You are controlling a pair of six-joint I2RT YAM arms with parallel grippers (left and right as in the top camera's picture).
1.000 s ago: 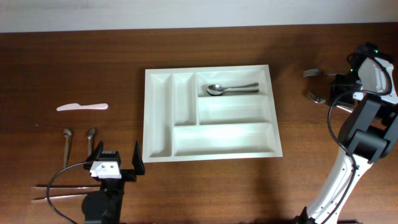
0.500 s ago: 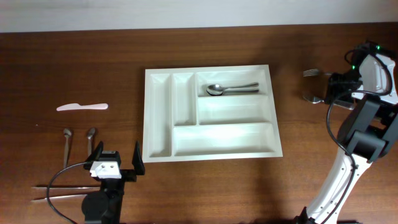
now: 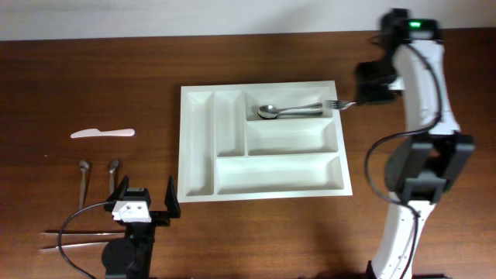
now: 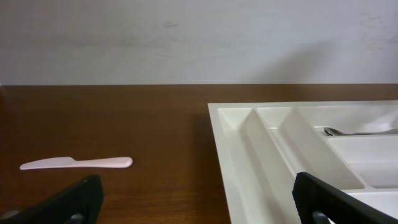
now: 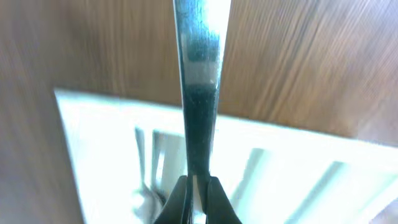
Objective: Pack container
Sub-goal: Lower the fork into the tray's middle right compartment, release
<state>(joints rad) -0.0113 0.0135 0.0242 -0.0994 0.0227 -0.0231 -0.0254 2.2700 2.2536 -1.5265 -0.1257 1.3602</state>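
Note:
The white cutlery tray [image 3: 186, 139] lies in the middle of the table, with spoons [image 3: 287, 111] in its top right wide compartment. My right gripper [image 3: 363, 98] is shut on a metal fork [image 3: 339, 103] and holds it over the tray's top right edge, tines toward the spoons. In the right wrist view the fork handle [image 5: 199, 74] runs up from the shut jaws [image 5: 198, 199], with the tray [image 5: 298, 162] blurred below. My left gripper [image 3: 144, 195] is open and empty at the front left; its view shows the tray [image 4: 236, 143].
A pale pink knife [image 3: 102, 133] lies at the left and also shows in the left wrist view [image 4: 74, 163]. Two spoons [image 3: 84, 174] [image 3: 114, 169] lie below it. Thin long sticks [image 3: 74, 236] lie by the left arm's base.
My right arm has swung from the far right of the table to the tray's top right edge, carrying a fork with it. The left arm has not moved.

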